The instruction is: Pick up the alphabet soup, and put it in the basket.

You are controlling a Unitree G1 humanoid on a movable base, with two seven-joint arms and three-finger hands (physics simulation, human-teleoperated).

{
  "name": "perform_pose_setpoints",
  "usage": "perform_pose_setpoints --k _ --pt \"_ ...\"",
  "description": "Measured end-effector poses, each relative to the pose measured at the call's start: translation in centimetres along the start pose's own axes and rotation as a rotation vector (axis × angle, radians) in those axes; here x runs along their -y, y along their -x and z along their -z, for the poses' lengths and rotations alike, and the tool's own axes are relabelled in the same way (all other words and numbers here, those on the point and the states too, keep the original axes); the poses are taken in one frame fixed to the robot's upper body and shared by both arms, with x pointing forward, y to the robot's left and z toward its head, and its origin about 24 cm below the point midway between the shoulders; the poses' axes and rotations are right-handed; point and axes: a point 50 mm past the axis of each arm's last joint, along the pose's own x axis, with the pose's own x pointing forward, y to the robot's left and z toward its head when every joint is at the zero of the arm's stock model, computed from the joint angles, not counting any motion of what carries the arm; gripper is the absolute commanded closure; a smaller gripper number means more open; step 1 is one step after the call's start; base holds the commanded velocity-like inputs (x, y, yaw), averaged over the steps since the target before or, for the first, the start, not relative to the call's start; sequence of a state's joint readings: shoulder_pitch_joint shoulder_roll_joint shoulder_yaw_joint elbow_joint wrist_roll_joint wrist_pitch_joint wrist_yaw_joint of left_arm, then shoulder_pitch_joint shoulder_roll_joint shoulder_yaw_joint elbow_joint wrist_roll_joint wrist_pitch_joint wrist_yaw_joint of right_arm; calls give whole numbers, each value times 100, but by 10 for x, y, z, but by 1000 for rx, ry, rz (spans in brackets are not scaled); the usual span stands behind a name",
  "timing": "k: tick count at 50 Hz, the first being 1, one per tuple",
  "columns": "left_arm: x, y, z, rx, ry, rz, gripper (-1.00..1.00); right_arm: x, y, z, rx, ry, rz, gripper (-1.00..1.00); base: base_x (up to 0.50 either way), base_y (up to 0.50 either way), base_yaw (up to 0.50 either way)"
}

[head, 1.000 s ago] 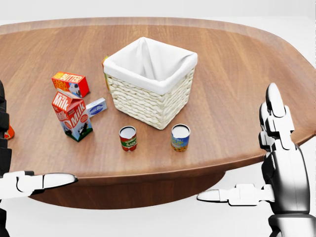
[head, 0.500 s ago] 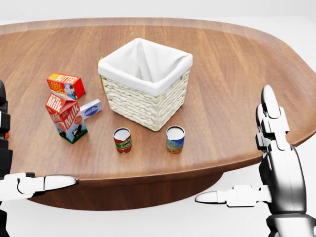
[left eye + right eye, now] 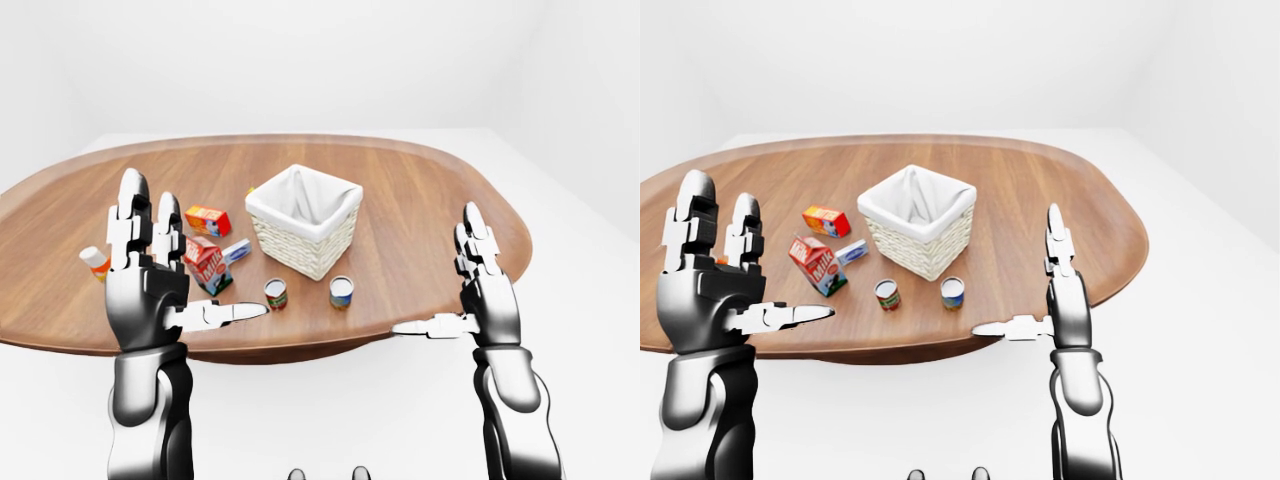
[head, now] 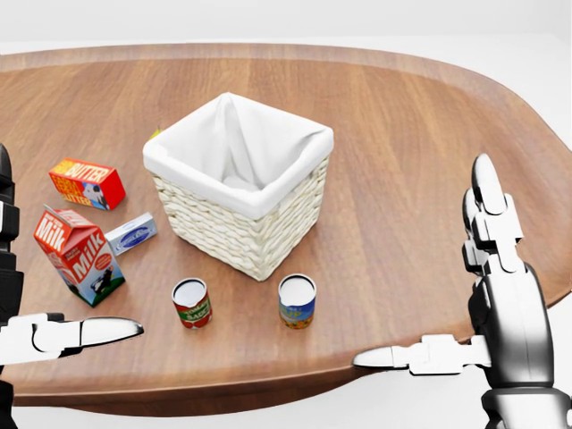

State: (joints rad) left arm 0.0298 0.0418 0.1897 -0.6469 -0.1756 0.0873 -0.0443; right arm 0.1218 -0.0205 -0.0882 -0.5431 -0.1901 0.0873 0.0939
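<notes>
A: What is different from a moment ago?

B: The whole picture shifts in the head view. The basket (image 4: 237,183) and the cans look bigger and sit lower and more to the left, so the camera has moved nearer to the counter (image 4: 420,134). The things themselves keep their places. I judge the robot is closing in to come within reach; no grasp has begun.

A: And from left to right, what do you see?

B: The left robot hand (image 3: 150,285) is raised with its fingers spread, holding nothing. Near the counter's left edge stand a milk carton (image 4: 79,254), a butter box (image 4: 87,182) and a small blue box (image 4: 132,234). Then, near the counter's near edge, comes a red-labelled can (image 4: 191,302), and just beside it the blue-and-yellow can (image 4: 297,300), which I take for the alphabet soup, though the label is too small to read. The basket stands just beyond both. The right robot hand (image 3: 485,295) is also spread and empty.

A: Is anything in the way?

B: Only the red can, close on the left; a wide grasp may knock it.
</notes>
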Motion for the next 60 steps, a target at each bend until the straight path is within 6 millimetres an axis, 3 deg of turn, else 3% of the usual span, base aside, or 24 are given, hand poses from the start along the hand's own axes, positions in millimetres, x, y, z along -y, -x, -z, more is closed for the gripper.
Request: perform_pose_setpoints --k 51,60 --pt "0 0 -2 10 3 -5 -100 -2 0 4 -17 17 -8 -100 32 0 0" --pt "0 -1 -2 9 4 -5 -100 -3 1 4 -22 20 -14 -100 4 0 0"
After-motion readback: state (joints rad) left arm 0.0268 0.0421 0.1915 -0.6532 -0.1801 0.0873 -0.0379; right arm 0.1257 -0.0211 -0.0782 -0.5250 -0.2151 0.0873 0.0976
